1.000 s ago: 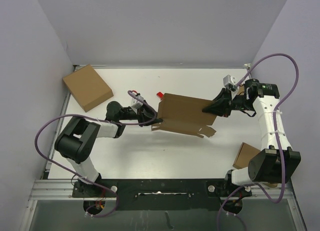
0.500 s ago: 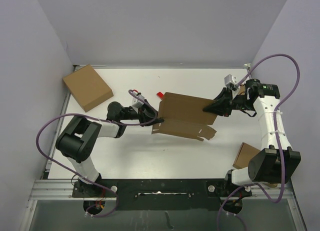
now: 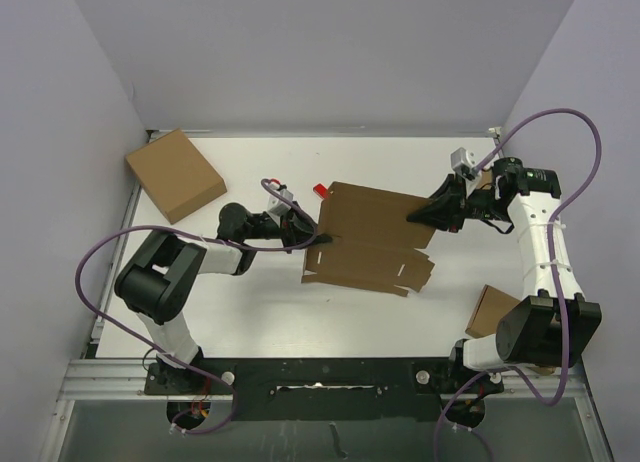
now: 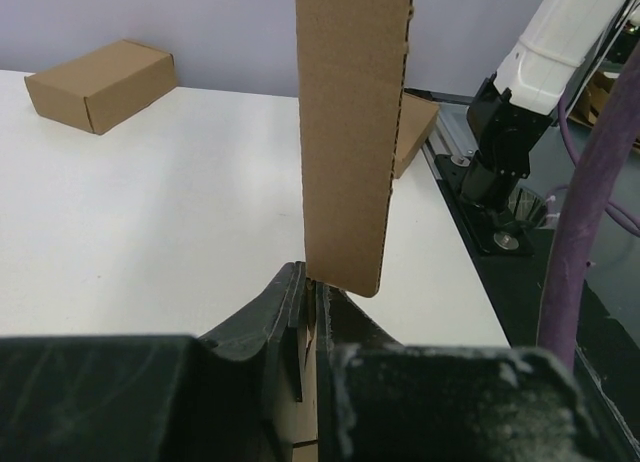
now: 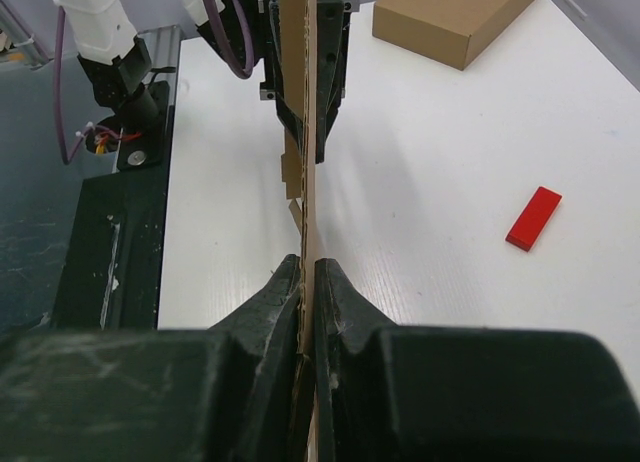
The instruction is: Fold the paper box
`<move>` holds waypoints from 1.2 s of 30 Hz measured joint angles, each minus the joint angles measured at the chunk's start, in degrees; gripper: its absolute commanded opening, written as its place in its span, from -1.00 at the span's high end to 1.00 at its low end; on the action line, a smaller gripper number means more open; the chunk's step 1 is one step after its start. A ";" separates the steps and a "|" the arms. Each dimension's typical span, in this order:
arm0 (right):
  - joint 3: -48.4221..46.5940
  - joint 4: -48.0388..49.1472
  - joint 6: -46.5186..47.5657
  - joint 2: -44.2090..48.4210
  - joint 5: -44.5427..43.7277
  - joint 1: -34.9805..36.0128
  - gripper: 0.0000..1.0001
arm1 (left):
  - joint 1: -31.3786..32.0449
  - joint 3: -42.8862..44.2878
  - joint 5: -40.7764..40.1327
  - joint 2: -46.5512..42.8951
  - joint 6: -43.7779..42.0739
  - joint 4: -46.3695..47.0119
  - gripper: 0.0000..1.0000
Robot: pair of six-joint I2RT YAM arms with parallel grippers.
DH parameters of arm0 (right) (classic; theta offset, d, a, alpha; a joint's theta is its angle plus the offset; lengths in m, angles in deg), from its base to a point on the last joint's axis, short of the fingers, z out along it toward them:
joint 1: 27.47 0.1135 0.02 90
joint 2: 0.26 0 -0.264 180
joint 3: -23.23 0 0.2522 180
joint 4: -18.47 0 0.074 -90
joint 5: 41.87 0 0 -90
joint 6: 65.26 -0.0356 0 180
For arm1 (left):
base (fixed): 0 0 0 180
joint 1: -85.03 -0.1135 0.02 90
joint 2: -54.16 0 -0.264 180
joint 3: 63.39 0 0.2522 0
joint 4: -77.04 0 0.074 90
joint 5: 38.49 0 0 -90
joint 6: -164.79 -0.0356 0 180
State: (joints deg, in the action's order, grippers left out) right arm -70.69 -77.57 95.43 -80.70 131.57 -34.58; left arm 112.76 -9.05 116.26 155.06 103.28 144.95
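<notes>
White table [image 3: 250, 312], paper box [image 3: 375, 237] spans mid-table between the arms. Left gripper [image 3: 320, 240] pinched tight on its left edge, right gripper [image 3: 411, 219] clamped on its right edge. Sheet sits edge-on between both finger pairs.

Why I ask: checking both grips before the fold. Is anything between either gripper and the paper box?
Nothing visible. The left gripper is shut directly on the paper box at its left edge, the right gripper at its right edge. The small red block lies apart on the table.
</notes>
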 measured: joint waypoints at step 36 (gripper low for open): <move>-11.96 43.74 -74.62 -3.34 -6.32 -2.43 1.00 | -20.31 -14.86 -26.10 -15.65 23.71 -27.50 -0.17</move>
State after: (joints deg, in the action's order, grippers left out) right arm -82.65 -33.83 20.81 -84.05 125.25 -37.01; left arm 92.46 -23.91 90.16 139.41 127.00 117.46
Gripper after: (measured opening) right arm 0.040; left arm 0.592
